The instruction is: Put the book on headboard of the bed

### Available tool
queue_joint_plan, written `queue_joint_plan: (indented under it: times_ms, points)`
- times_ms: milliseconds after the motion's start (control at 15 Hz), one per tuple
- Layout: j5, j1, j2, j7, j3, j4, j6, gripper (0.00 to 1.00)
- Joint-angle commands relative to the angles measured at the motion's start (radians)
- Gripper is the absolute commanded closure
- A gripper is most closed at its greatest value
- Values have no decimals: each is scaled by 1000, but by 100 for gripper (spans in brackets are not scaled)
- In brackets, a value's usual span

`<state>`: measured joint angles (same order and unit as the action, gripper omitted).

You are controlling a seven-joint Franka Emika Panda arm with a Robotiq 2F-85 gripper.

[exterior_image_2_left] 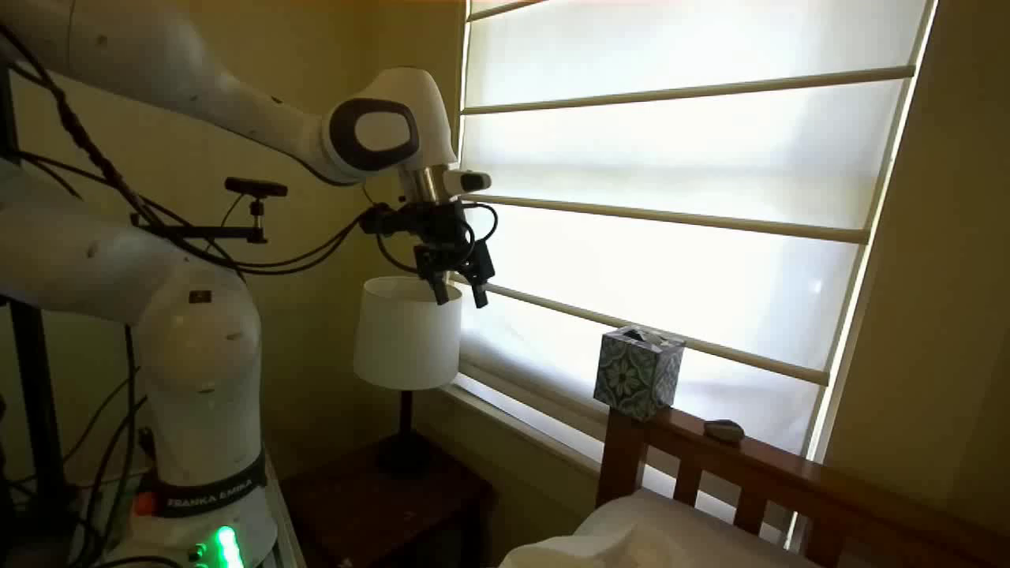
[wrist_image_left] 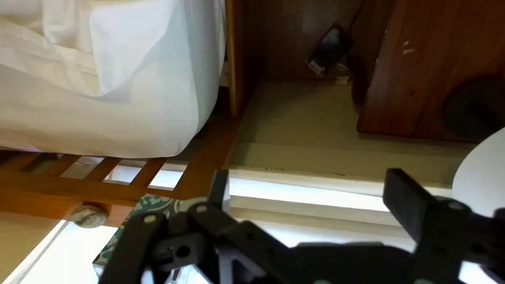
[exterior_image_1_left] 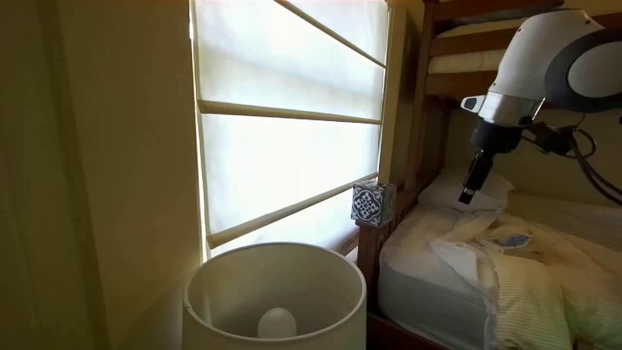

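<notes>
On the rumpled bed (exterior_image_1_left: 532,291): a whitish book (exterior_image_1_left: 512,241).
Fingers (exterior_image_2_left: 480,295) wide apart in mid-air; patterned tissue box (exterior_image_2_left: 637,375) sits on end of headboard (exterior_image_2_left: 789,469), stone-like lump (exterior_image_2_left: 723,431) nearby.

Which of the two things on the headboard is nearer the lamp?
The patterned box, on the corner post at the end of the headboard; the stone-like lump sits farther along it, away from the lamp.

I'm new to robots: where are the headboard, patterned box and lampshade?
Headboard (exterior_image_2_left: 836,491), in an exterior view: top rail.
Patterned box (exterior_image_2_left: 629,377), in an exterior view: side.
Lampshade (exterior_image_2_left: 406,338), in an exterior view: outer wall.
</notes>
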<state>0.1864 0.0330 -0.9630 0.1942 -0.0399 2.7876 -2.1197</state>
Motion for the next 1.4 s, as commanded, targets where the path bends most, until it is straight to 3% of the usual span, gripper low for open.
queue_joint_plan:
  times_ms: [0,533,667,1333]
  points:
    - [6,-7,3,-6,-6,9,5,0]
    - [6,-7,15,-5,-6,19,5,0]
    - [77,73,49,-88,35,11,-46,0]
    - [261,367,158,-429,56,-69,-127,0]
